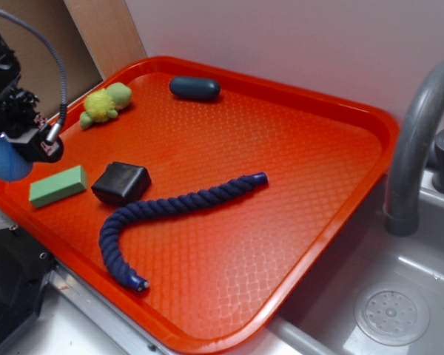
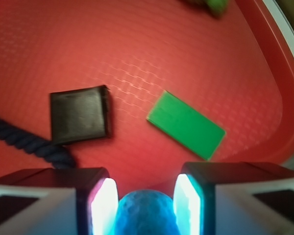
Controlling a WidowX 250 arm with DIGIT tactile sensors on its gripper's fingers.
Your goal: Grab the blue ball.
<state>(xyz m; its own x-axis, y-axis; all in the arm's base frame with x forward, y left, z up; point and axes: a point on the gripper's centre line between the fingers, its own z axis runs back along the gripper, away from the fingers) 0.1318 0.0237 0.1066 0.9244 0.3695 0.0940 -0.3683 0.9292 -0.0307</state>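
Observation:
The blue ball (image 1: 7, 159) (image 2: 147, 213) is light blue with a bumpy surface. It sits between the two fingers of my gripper (image 1: 13, 151) (image 2: 147, 203), which is shut on it. In the exterior view the gripper hangs at the far left, above the tray's left rim, with the ball raised off the tray. In the wrist view the ball fills the gap between the pads (image 2: 105, 205), and its lower part is cut off by the frame's bottom edge.
The red tray (image 1: 296, 148) holds a black block (image 1: 121, 183) (image 2: 81, 114), a green block (image 1: 57, 186) (image 2: 186, 124), a navy rope (image 1: 170, 211), a dark navy capsule (image 1: 194, 88) and a fuzzy yellow-green toy (image 1: 103, 104). A grey sink (image 1: 399, 296) with a faucet (image 1: 418, 133) lies to the right.

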